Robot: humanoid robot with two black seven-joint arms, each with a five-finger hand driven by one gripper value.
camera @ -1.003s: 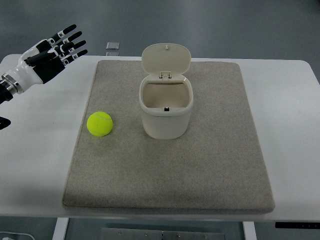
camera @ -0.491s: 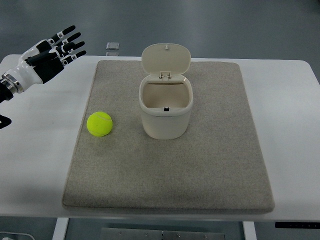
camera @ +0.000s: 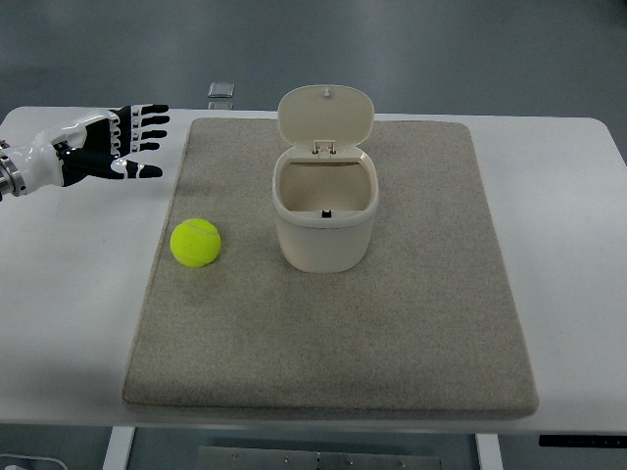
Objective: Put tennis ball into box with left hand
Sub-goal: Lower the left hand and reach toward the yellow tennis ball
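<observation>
From the top view, the left hand (camera: 103, 152) hovers over the white surface (camera: 69, 294) at the upper left, its fingers (camera: 147, 122) spread apart and holding nothing. The right hand is out of sight. The tennis ball (camera: 196, 242) lies on the grey mat (camera: 392, 333), just left of the cream box (camera: 325, 213), whose lid stands open. The step in hand looks like the reach: the hand should come down over the ball from above and from the left side, keeping clear of the box wall, and close only once the ball sits between thumb and fingers. The ball lies apart from the fingers, below and to the right of them in the picture, nearer the robot.
</observation>
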